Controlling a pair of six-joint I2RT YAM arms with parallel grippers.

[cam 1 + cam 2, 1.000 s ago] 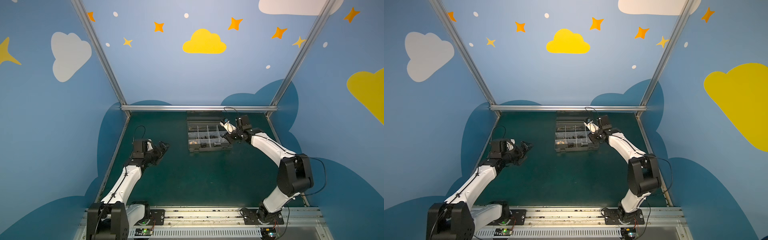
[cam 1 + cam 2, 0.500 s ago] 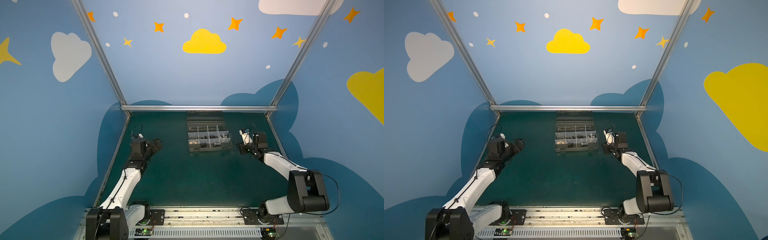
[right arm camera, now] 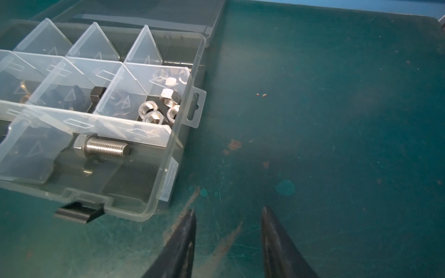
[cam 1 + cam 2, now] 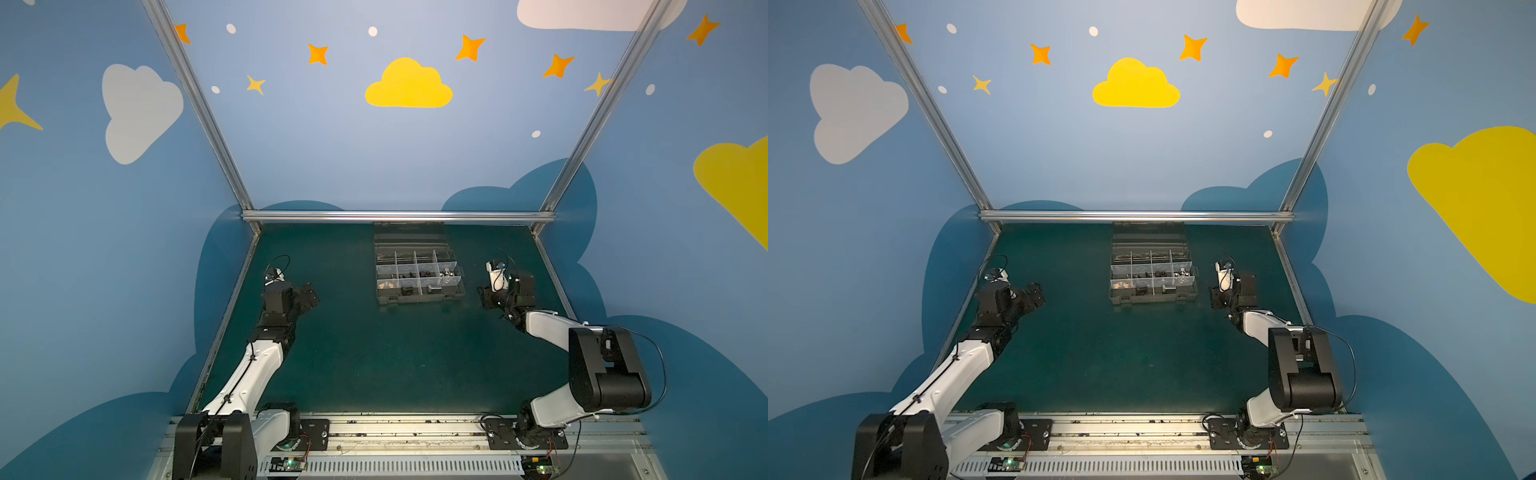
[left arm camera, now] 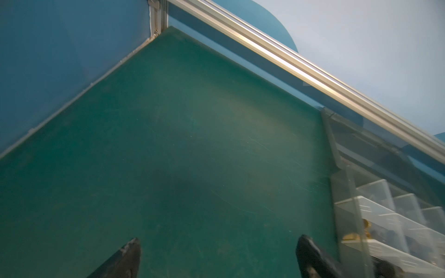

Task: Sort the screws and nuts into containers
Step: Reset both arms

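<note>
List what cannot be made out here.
Top views: organiser box contents too small to identify.
Right wrist view: translucent dividers cloud the dark pieces behind them.
Left wrist view: organiser box blurred, cut by frame edge.
Wrist views: right hand, left hand show fingertips only.

No legible text; the sticker (image 3: 169, 179) on the organiser box (image 3: 125, 205) is unreadable.

Dim, bluish light is washing over the green mat (image 4: 374, 365). Glare is streaking the aluminium rail (image 5: 277, 56) in the left wrist view, and the organiser box (image 5: 375, 216) is blurring there.
</note>
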